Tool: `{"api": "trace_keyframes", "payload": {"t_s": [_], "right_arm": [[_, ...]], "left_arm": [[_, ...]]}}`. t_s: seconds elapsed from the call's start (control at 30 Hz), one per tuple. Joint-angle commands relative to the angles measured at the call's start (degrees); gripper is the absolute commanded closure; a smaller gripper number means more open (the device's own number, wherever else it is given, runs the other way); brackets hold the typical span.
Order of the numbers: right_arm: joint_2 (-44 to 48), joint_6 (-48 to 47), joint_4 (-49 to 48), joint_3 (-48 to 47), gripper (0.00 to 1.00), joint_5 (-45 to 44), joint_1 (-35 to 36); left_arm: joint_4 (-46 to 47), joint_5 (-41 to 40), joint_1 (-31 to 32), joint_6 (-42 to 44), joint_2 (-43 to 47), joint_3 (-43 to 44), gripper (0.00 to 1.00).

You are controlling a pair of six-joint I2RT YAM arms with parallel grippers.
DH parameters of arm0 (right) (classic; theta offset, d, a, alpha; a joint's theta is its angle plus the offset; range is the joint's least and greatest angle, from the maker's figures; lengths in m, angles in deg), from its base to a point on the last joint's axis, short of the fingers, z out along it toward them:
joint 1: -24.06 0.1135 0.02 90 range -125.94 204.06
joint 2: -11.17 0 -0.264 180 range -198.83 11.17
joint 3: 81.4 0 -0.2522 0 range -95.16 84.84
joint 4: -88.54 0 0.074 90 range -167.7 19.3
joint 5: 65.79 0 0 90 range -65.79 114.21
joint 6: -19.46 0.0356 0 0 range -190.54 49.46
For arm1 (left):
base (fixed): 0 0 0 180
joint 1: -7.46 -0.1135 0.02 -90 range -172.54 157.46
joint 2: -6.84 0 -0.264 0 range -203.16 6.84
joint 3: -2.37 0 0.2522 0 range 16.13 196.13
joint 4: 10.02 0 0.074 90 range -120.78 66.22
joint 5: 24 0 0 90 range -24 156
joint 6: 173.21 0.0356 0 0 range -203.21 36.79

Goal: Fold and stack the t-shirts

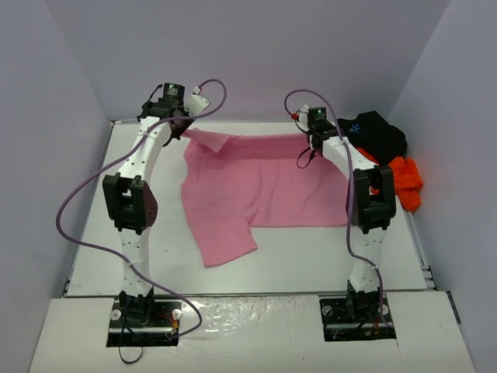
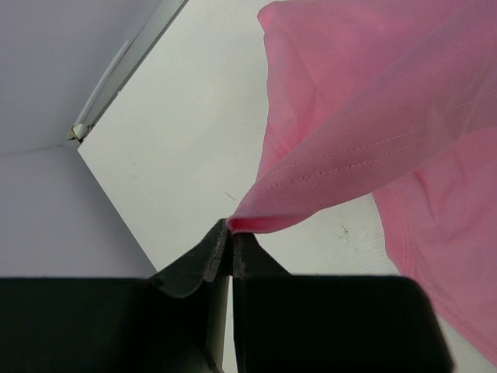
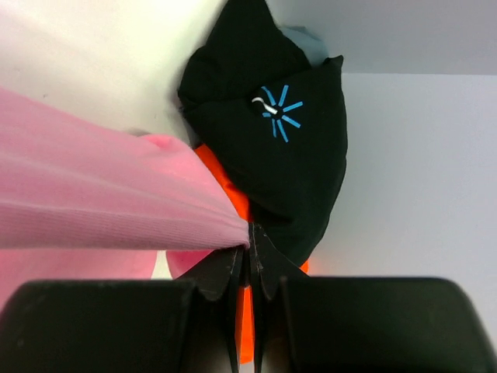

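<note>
Found left end effector [image 2: 231, 229] and right end effector [image 3: 250, 233] each pinching a far corner of pink t-shirt [image 1: 256, 186] lying mid-worktop [image 1: 311, 249]; judged best to draw both corners nearward level, in step, edge taut.

The spread t-shirt [image 1: 256, 186] is laid across the middle of the desk [image 1: 311, 250]. Its far left corner is pinched by the left gripper [image 2: 231, 225], and its far right corner by the right gripper [image 3: 250, 233]. Right of it, the rear t-shirt [image 1: 374, 134] is heaped, with the front t-shirt [image 1: 406, 181] touching before it.
</note>
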Motion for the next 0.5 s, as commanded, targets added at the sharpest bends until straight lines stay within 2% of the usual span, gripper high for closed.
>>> {"api": "trace_keyframes", "payload": {"t_s": [0.0, 0.13, 0.47], "right_arm": [[4.3, -1.89, 2.85, -0.22, 1.0, -2.45, 0.18], [4.39, -2.76, 3.76, 3.26, 1.0, -3.03, 0.74], [5.23, -4.16, 10.06, 5.13, 1.0, -2.38, 1.04]], "left_arm": [[-0.44, -1.57, 0.23, -0.17, 5.24, 2.77, 1.0], [-0.92, -1.68, 0.46, 0.26, 5.56, 3.0, 1.0], [-4.29, 0.1, 1.66, -0.12, 7.52, 1.89, 1.0]]}}
